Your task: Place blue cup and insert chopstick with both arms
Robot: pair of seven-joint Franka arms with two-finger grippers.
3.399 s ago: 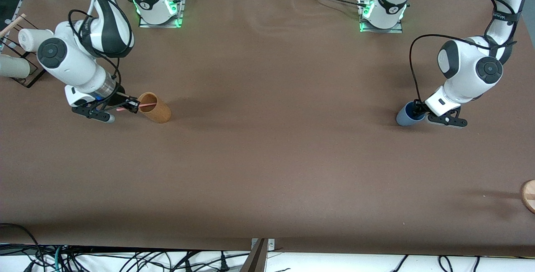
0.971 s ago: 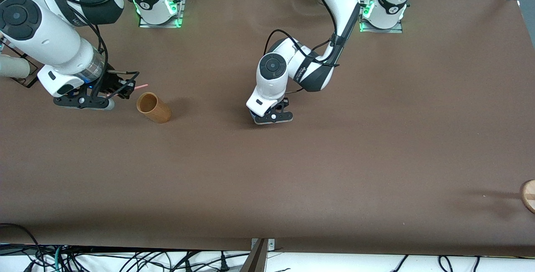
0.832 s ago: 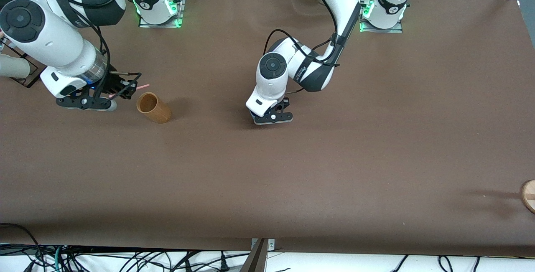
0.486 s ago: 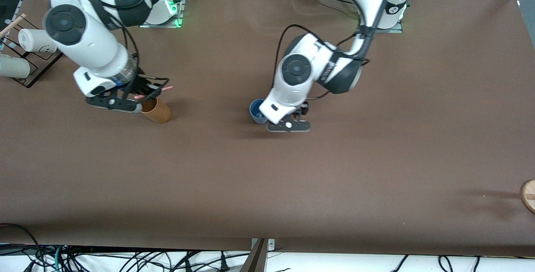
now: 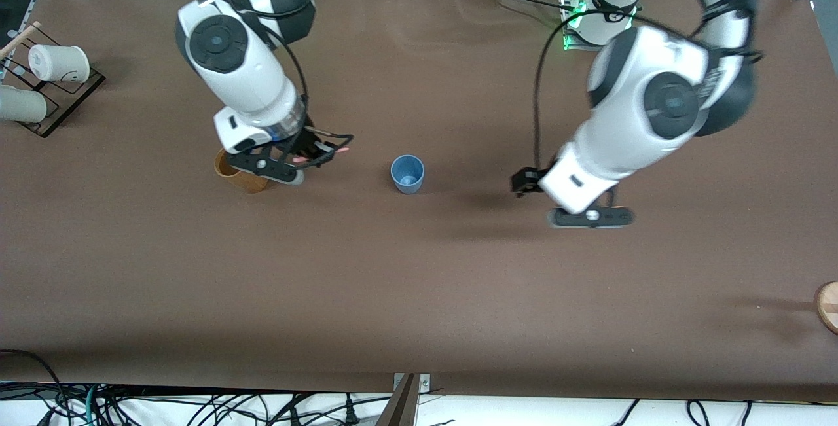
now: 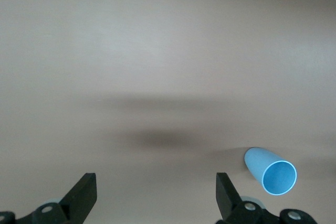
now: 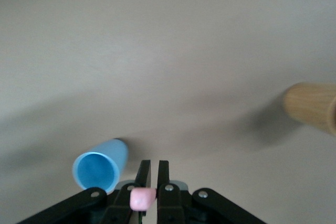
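I see a wide brown table (image 5: 419,295) from a high camera facing my two white robot arms.

My left arm (image 5: 655,105) reaches in from its base and hangs in the air over bare tabletop, toward its own end of the table from the blue cup. The left gripper (image 6: 156,199) has its two black fingers spread wide apart, and nothing is between them.

My right arm (image 5: 242,79) reaches over the tan wooden cup (image 5: 239,174). The right gripper (image 7: 149,184) has its fingers pressed together on the chopstick (image 5: 321,154), a thin pale pink stick. In the front view the stick lies roughly level in the air, its free end pointing toward the blue cup. In the right wrist view I see only its pink end, pinched between the fingers.

The tan wooden cup stands on the table, partly hidden by the right gripper. I cannot see inside it.

The blue cup (image 5: 407,174) stands upright near the middle of the table, between the two grippers and apart from both. Its open mouth faces up. Its inside is a brighter blue, and I see nothing in it.

At the right arm's end of the table, a dark rack (image 5: 49,108) holds a white cup (image 5: 57,63) lying on its side.
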